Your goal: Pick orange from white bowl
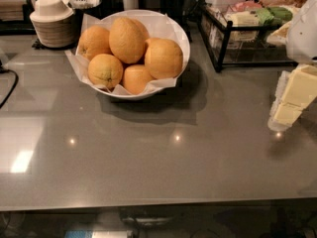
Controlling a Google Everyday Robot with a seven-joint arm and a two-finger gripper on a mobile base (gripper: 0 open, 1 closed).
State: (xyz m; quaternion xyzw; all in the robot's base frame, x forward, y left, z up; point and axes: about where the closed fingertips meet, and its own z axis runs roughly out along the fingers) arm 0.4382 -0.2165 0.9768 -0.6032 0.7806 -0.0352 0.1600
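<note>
Clearly only beginning the pick, hovering with the gripper (292,100) at the frame's right edge, open or closed impossible to tell, well apart from the orange (163,58) lying untouched in the white bowl (131,95) at upper centre-left, leaving reach, grasp and lift undone.

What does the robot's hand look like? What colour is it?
The gripper, at the right edge of the view above the shiny grey countertop, is made of pale, buttery-yellow blocks with flat faces and square corners, with a whitish see-through piece beside them. Above it sits the smooth, rounded white arm shell. No cables or markings show.
</note>
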